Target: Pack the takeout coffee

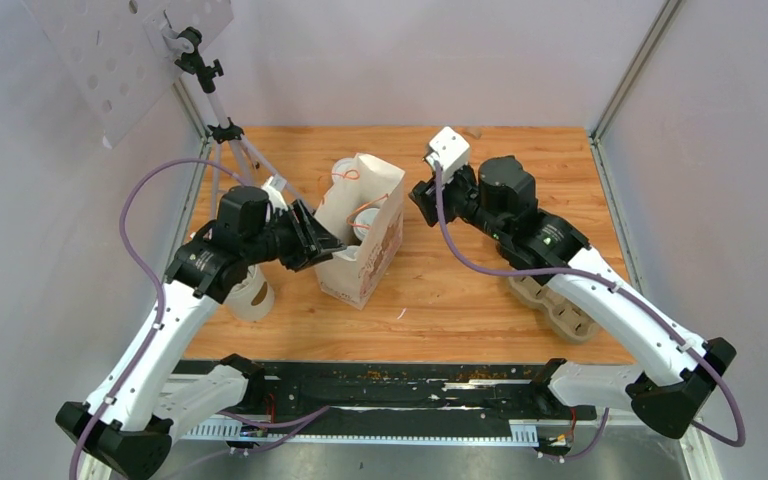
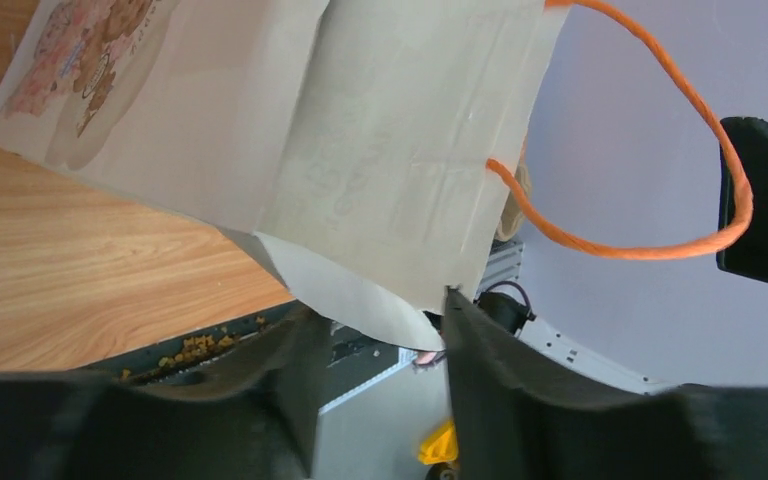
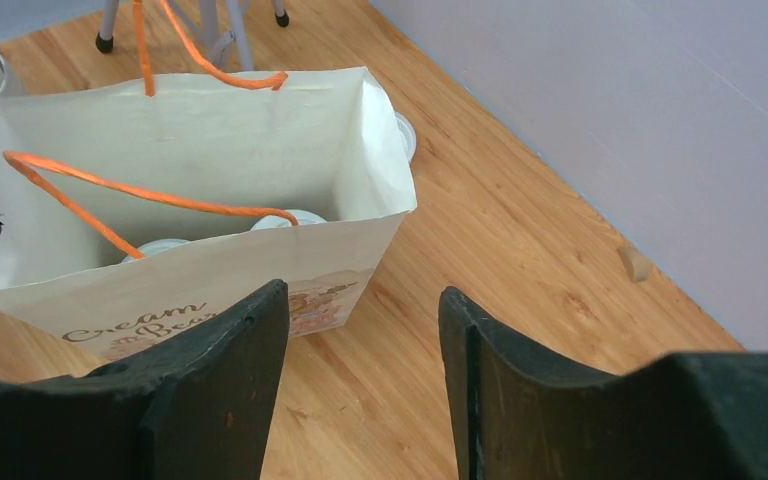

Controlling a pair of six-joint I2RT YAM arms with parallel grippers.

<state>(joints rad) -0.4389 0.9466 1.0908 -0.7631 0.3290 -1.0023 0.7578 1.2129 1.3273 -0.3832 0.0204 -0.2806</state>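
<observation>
Left gripper (image 2: pixel 378 310): fingers apart around an edge of the tall cream paper bag (image 1: pixel 362 272) with orange cord handles — not pinching it.
Right gripper (image 3: pixel 362 293): apart, empty, near the bag.
Takeout coffee (image 3: pixel 165 245): inside the bag, white round plastic lids showing.
Risk: we judge a finger could snag the thin creased paper — tipping the bag.

I look down into the paper bag (image 3: pixel 220 140), and both coffees stand inside it. I can only see their tops. The first coffee cup (image 3: pixel 164 245) shows a round white lid by the bag's near wall. The second coffee cup (image 3: pixel 290 216) shows the same white lid just beside it. The bag's wall hides their sides.
</observation>
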